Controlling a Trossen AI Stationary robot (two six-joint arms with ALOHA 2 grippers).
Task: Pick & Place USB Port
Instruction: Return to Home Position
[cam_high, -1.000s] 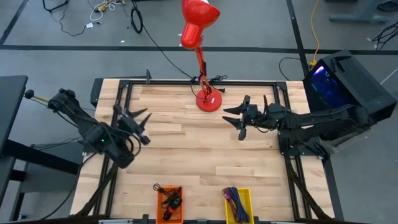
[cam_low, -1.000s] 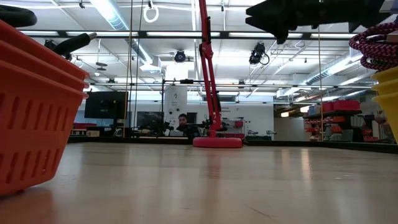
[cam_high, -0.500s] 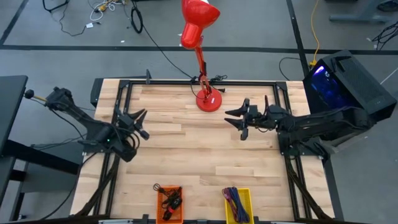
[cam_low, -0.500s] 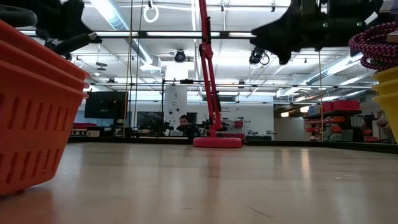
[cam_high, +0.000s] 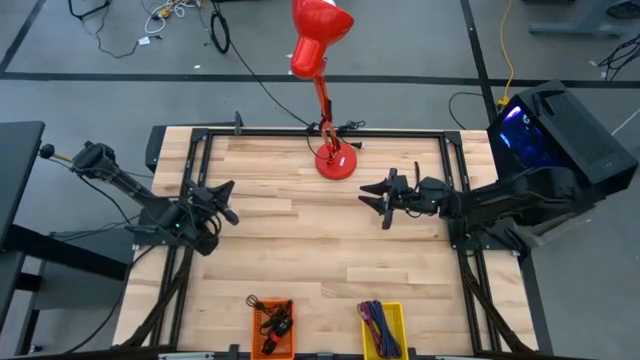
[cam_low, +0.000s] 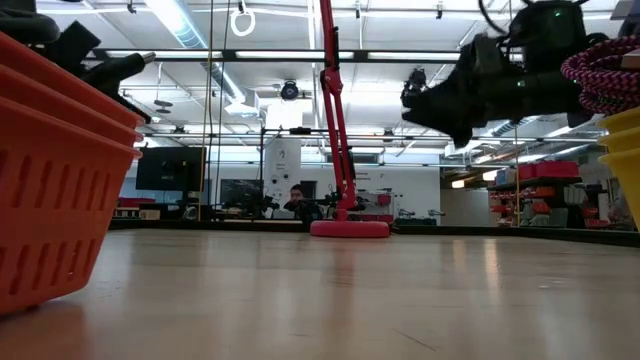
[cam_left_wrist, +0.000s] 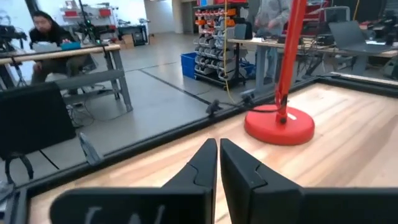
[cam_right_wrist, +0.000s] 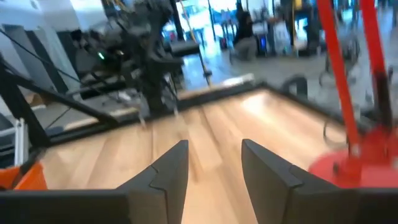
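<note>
Dark left end effector (cam_high: 226, 193) retracted, fingers now together | right end effector (cam_high: 374, 200) lower, fingers apart

The bench (cam_high: 300, 250) was pale blond wood laid in staggered planks, framed in black. The lamp (cam_high: 335, 162) was bright red from shade to base. The orange bin (cam_low: 50, 200) had a slotted wall, and the cable (cam_high: 275, 322) in it was black. The yellow bin (cam_high: 399, 330) held a cable braided in blue and magenta (cam_high: 377, 325). The left tool (cam_left_wrist: 217, 144) and right tool (cam_right_wrist: 214, 149) were plain black. A black box (cam_high: 520, 125) glowed blue-violet, and the floor (cam_high: 100, 90) was grey.
</note>
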